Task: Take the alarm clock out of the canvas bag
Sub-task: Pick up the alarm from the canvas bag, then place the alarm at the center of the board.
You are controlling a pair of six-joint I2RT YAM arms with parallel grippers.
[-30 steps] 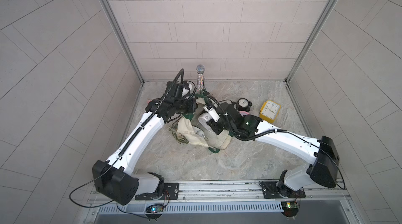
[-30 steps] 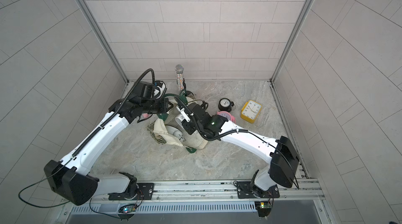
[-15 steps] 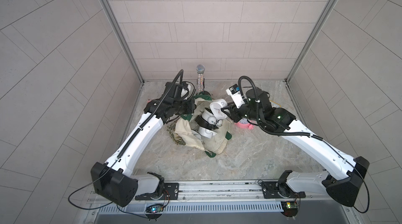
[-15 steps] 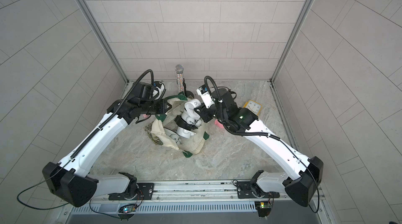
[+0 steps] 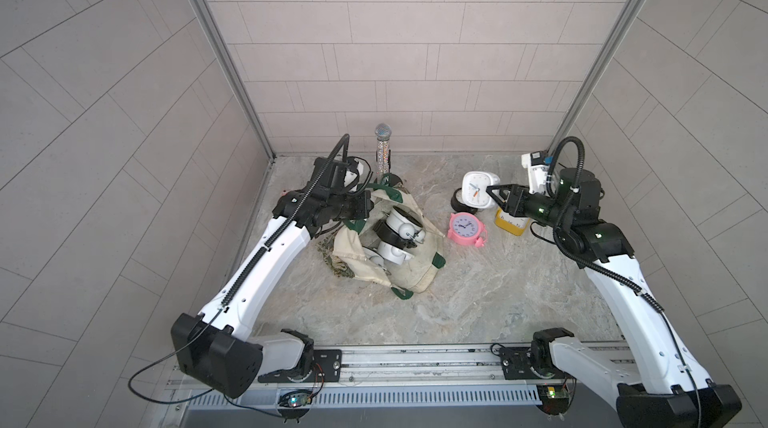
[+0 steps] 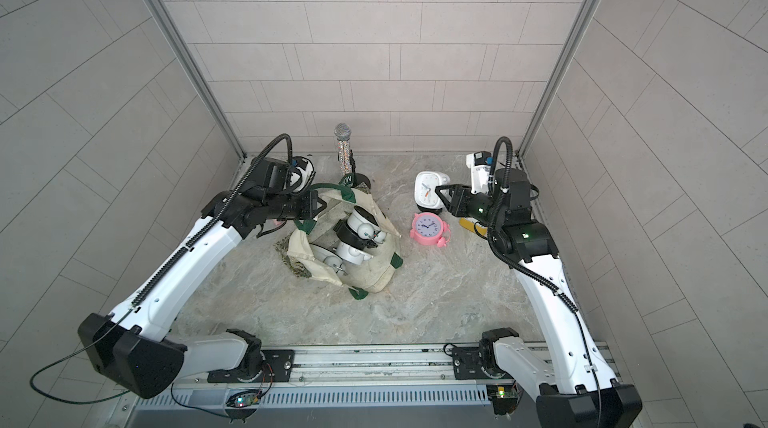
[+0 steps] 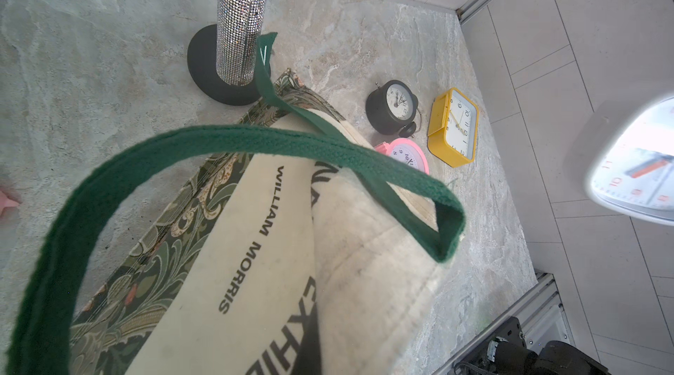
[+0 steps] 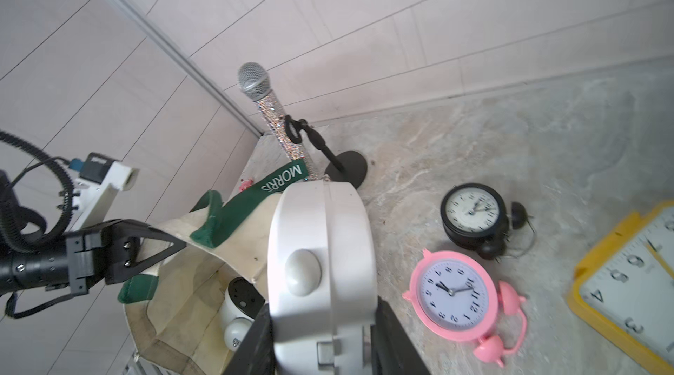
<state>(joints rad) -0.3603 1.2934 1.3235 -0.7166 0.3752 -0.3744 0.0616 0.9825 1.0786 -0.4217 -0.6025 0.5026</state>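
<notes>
Marbled desk (image 5: 478, 293), tiled enclosure: right jaws clamp a white rounded-square alarm clock (image 5: 475, 193) clear of the cream-white canvas bag (image 5: 415, 276); left jaws pinch its fabric rim.

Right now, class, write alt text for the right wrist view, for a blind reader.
The right pincer grips a white alarm clock outside the canvas bag, which the left pincer holds open. A pink clock, black clock and yellow clock lie nearby.

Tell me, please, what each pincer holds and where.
Right pincer: white square alarm clock, across front and back. Left pincer: cream canvas bag, by fabric rim.
</notes>
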